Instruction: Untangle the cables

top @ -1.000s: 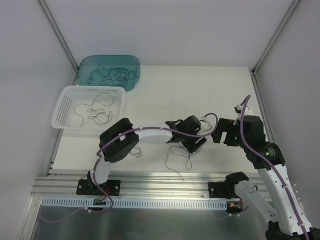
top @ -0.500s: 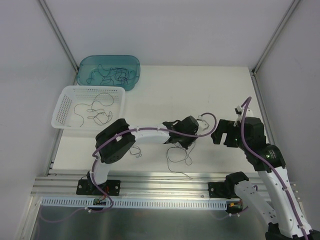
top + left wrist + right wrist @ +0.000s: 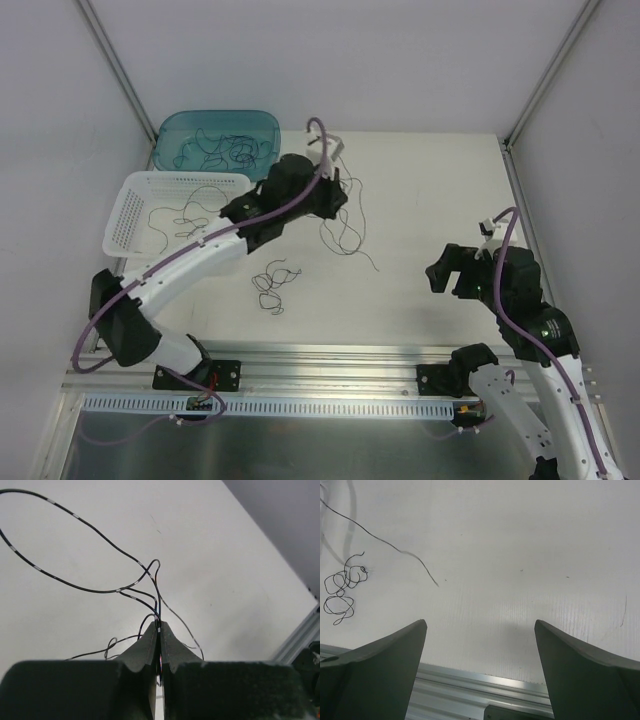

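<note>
My left gripper [image 3: 333, 200] is shut on one of the cables [image 3: 349, 232], a hair-thin dark strand that hangs from it in loose loops over the middle of the table and trails to the right. In the left wrist view the strands [image 3: 107, 590] run straight into the closed fingertips [image 3: 159, 625]. A separate small coil of cable [image 3: 271, 288] lies on the table nearer the front, also seen in the right wrist view [image 3: 342, 588]. My right gripper [image 3: 447, 272] stands open and empty at the right [image 3: 480, 625], away from both.
A teal bin [image 3: 170, 128] at the back left holds a tangle of more cables. In front of it a white mesh basket [image 3: 128, 212] holds a few separate strands. The aluminium rail [image 3: 330, 355] runs along the table's front edge.
The left gripper shut on a cable and swung from the front centre up toward the back, lifting that strand away; a small coil stayed behind. The right arm stayed at the right.
</note>
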`<state>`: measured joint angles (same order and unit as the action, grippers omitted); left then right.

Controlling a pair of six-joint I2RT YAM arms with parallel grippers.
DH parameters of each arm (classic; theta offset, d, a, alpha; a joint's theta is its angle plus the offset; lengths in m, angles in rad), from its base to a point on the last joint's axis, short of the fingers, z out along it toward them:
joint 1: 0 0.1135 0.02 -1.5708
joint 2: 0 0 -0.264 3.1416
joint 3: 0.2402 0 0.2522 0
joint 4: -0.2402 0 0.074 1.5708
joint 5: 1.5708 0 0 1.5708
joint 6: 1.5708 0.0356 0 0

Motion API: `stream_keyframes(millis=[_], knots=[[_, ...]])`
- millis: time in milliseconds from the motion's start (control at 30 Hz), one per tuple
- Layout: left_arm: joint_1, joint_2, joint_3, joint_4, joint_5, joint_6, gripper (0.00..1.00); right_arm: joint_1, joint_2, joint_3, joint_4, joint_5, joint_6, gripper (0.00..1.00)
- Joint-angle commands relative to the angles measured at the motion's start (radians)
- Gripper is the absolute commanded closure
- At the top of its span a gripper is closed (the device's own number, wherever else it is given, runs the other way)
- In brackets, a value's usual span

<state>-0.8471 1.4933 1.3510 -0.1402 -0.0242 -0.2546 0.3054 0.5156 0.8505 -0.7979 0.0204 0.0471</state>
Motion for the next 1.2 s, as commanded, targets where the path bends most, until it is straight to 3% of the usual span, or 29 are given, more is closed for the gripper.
stream_keyframes(millis=[0,200,233,467,633,800,867,900,1000,1167], knots=[[0.127,-0.128,0.027,-0.087,-0.031,-0.083,1.00,0.006,-0.017,-0.010,0.037,0.009,-0.024,0.05],[0.379,-0.294,-0.015,-0.165,-0.040,-0.116,1.00,0.004,-0.008,-0.022,0.035,-0.008,-0.029,0.05],[0.479,-0.332,-0.044,-0.171,-0.016,-0.138,1.00,0.004,-0.008,-0.025,0.037,-0.011,-0.030,0.05],[0.883,-0.409,-0.147,-0.173,0.085,-0.167,1.00,0.008,0.004,-0.025,0.045,-0.051,-0.039,0.05],[1.045,-0.346,-0.203,-0.170,0.141,-0.173,1.00,0.006,0.014,-0.033,0.060,-0.076,-0.035,0.05],[1.114,-0.257,-0.231,-0.159,0.115,-0.157,0.88,0.006,0.021,-0.037,0.062,-0.080,-0.039,0.05],[1.122,-0.240,-0.227,-0.157,0.107,-0.146,0.78,0.006,0.024,-0.036,0.055,-0.082,-0.039,0.05],[1.122,-0.243,-0.225,-0.159,0.103,-0.141,0.57,0.006,0.024,-0.034,0.054,-0.085,-0.039,0.05],[1.120,-0.272,-0.239,-0.159,0.122,-0.124,0.26,0.008,0.023,-0.037,0.054,-0.082,-0.039,0.05],[1.067,-0.376,-0.317,-0.162,0.222,-0.117,0.09,0.008,0.032,-0.054,0.083,-0.103,-0.033,0.05]])
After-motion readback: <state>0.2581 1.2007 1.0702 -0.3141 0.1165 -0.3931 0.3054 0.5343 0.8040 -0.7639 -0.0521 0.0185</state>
